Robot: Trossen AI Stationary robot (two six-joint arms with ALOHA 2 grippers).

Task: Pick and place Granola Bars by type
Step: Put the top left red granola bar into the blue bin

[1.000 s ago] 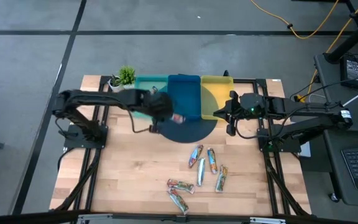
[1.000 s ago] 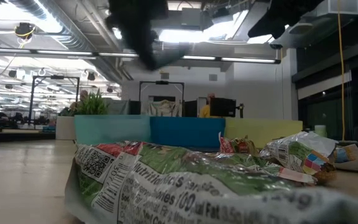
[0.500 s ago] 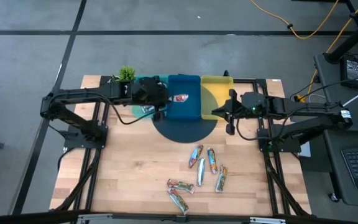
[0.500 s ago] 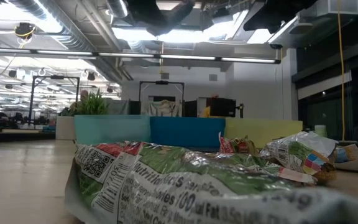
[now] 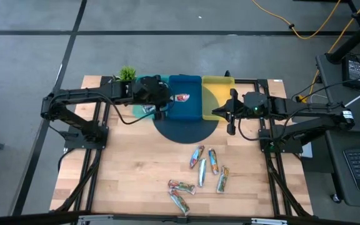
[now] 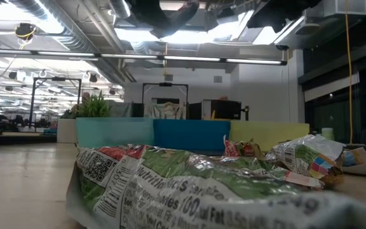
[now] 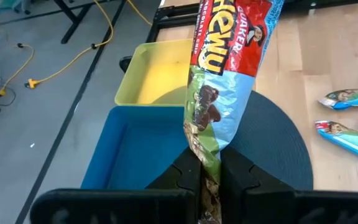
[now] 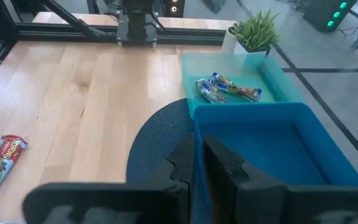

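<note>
My left gripper (image 7: pixel 209 169) (image 5: pixel 166 100) hovers above the blue tray (image 5: pixel 185 84) (image 7: pixel 129 155), shut on a red-green-blue multicoloured granola bar (image 5: pixel 181 97) (image 7: pixel 229 81). Silver-blue bars (image 8: pixel 229 89) lie flat in the teal tray (image 8: pixel 272 81). The yellow tray (image 5: pixel 220 84) sits beside the blue one. Several more bars (image 5: pixel 205 165) lie flat on the wood near the middle of the table, two of them (image 5: pixel 180 194) close to the near edge. My right gripper (image 8: pixel 199 149) (image 5: pixel 219 114) waits shut above the edge of the round dark mat (image 5: pixel 186 131), by the yellow tray. My left gripper pinches the multicoloured bar by one end of its wrapper (image 7: pixel 211 163) between the two fingers (image 7: pixel 244 177). The bar sticks out forward past the fingertips, along the fingers. It is lifted clear, above the blue tray.
A small potted plant (image 5: pixel 125 76) stands at the far-left corner by the teal tray. In the low view a multicoloured bar (image 6: pixel 189 184) fills the foreground. Bare wood lies on the table's left half (image 5: pixel 130 169). Black frame rails (image 5: pixel 99 156) run along both sides.
My left gripper has risen and moved toward the far edge, carrying the multicoloured bar from over the round mat to over the blue tray. It is still moving slowly. My right gripper has kept still.
</note>
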